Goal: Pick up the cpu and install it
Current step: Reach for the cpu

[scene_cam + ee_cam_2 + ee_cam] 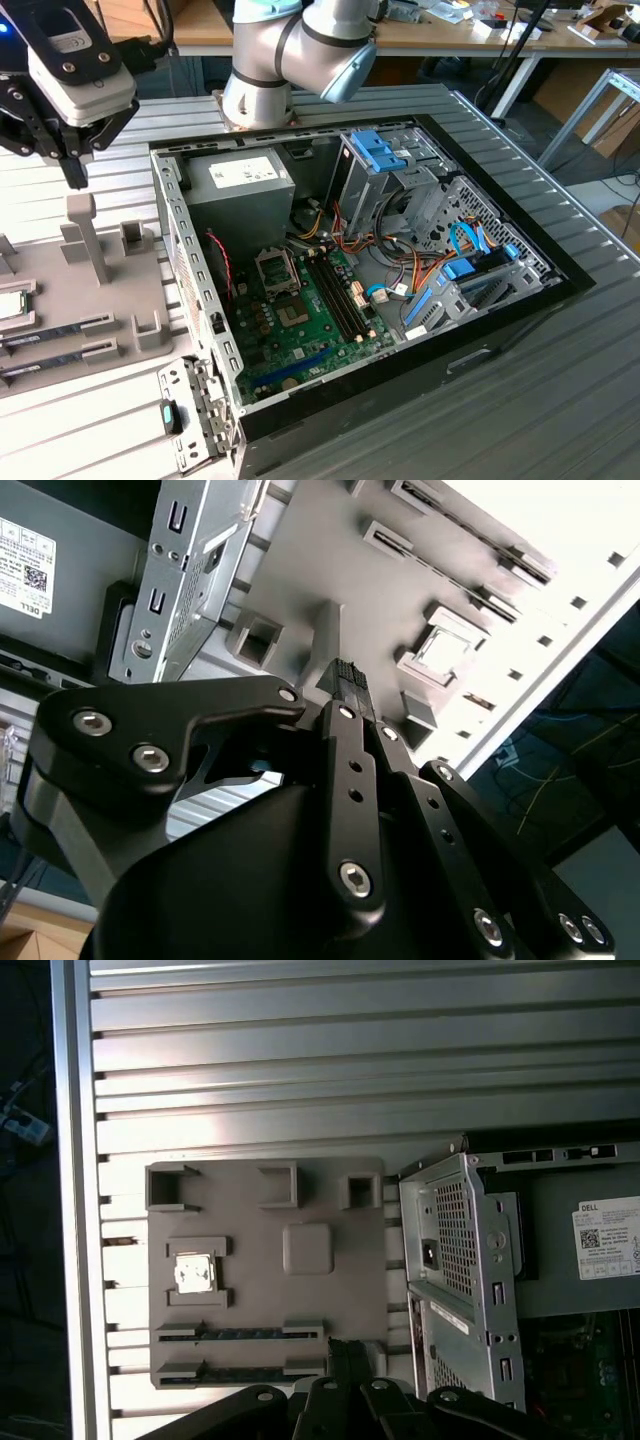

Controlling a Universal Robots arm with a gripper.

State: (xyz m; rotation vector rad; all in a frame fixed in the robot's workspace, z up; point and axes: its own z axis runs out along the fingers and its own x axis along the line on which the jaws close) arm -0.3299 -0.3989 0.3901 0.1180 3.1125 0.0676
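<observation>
We hover above the grey parts tray (260, 1300), gripper (345, 677) pressed together and empty; the cpu (195, 1273) sits in its tray pocket. Descending like this, we'd likely strike the tray, not straddle the cpu.

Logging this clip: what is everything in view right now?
cpu: one, silvery, seated in the tray.
tray: one, grey, beside the computer case.
memory sticks: two, dark, in the tray's slots.
computer case: one, black, open, on the table.
power supply: one, grey, inside the case.
motherboard: one, green, on the case floor.
gripper: one, black, shut, empty, above the tray.
arm: one, grey, behind the case.
</observation>
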